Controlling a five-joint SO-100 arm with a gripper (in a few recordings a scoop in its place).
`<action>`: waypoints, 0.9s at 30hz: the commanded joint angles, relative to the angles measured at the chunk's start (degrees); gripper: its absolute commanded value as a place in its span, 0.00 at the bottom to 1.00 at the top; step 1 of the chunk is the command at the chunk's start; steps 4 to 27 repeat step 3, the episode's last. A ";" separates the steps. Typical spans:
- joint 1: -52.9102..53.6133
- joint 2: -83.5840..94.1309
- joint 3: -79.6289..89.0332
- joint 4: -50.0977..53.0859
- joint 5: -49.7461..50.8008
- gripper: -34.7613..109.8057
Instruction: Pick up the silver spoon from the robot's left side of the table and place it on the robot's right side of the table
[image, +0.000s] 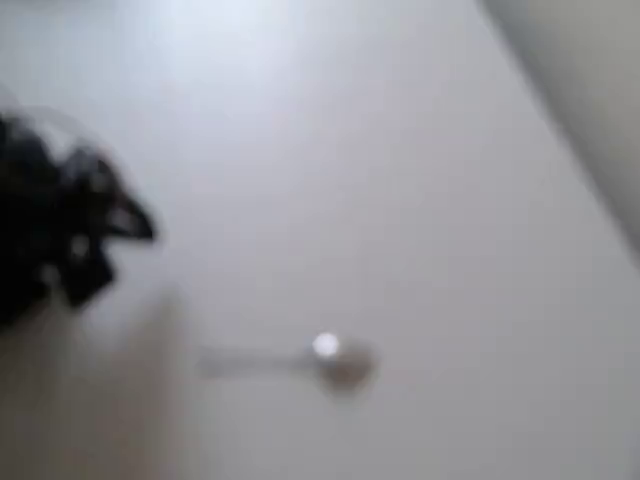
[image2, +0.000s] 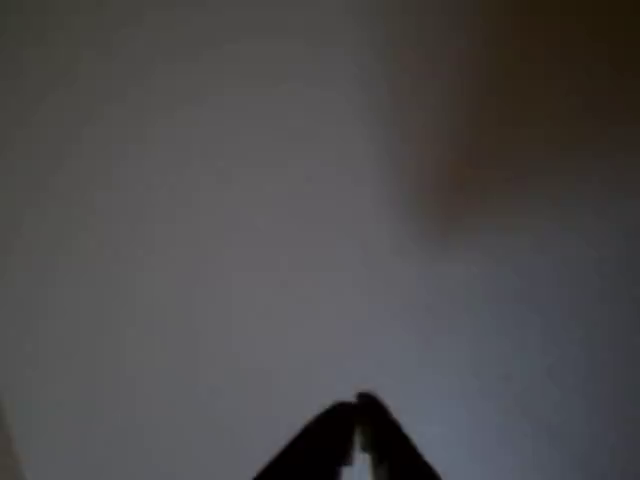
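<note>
The silver spoon (image: 300, 362) lies flat on the white table (image: 380, 180), low in the overhead view, handle pointing left and its bowl with a bright glint to the right. My black gripper (image: 135, 222) sits at the left edge of that view, well away from the spoon and up-left of it. In the wrist view the two dark fingertips meet at a point (image2: 357, 408) over bare table, so the gripper (image2: 357, 410) is shut with nothing in it.
The table's straight edge (image: 565, 130) runs diagonally across the top right of the overhead view, with a darker floor beyond. A brownish blur (image2: 500, 120) fills the upper right of the wrist view.
</note>
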 joint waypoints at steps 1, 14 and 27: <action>-0.26 0.09 0.62 0.00 -0.88 0.23; -0.26 0.09 0.62 0.00 -0.88 0.23; -0.26 0.09 0.62 0.00 -0.88 0.23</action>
